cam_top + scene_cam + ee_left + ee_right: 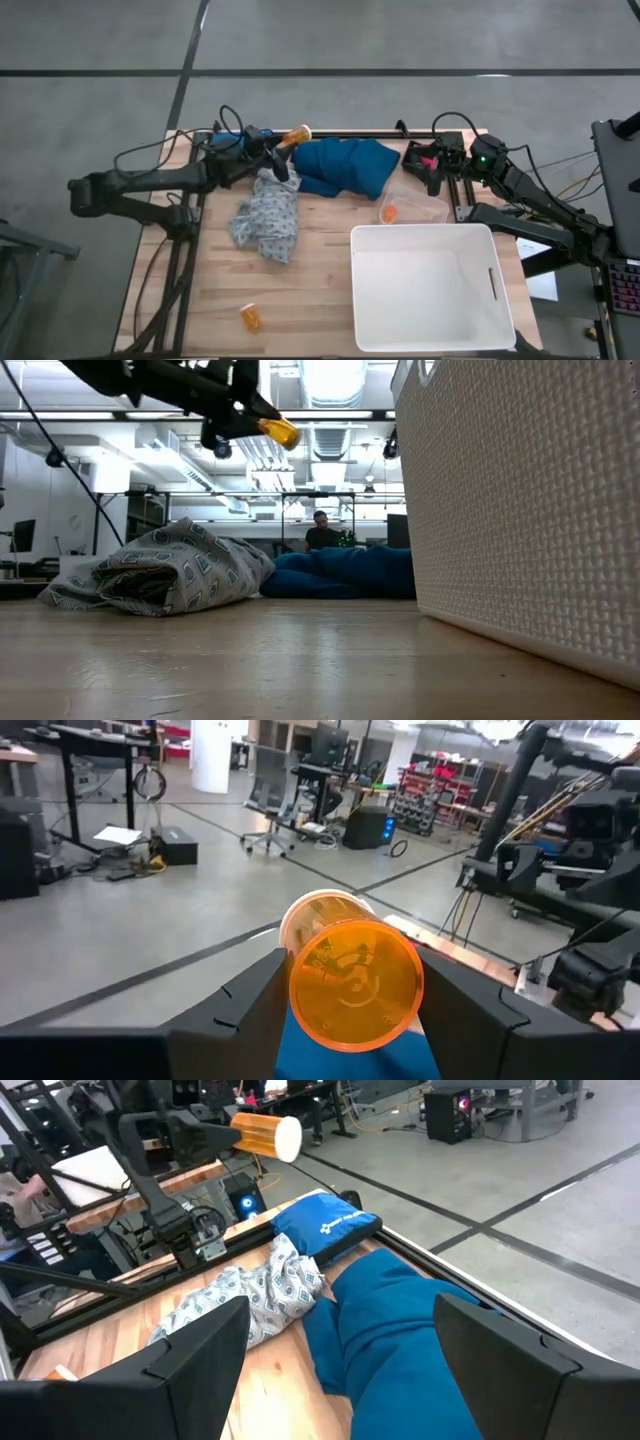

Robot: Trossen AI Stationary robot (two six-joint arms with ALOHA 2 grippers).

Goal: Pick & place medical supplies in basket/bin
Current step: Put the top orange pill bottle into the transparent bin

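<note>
Clearly our left gripper (283, 147) clamps an orange pill bottle (296, 134) sideways, upper centre of the high view, well apart from the white tub (500, 285) at lower right. We judge it light, rigid, slippery; mid-body grip suits. Our right gripper (428, 166) stands open, empty.

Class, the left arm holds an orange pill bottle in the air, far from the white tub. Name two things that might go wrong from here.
1. The left pincer grips the round bottle only by its sides, high over the garments; it may slip and roll off the table.
2. The tub sits across the table, so the carry passes over the teal garment and near the right pincer; the arms might collide.
</note>
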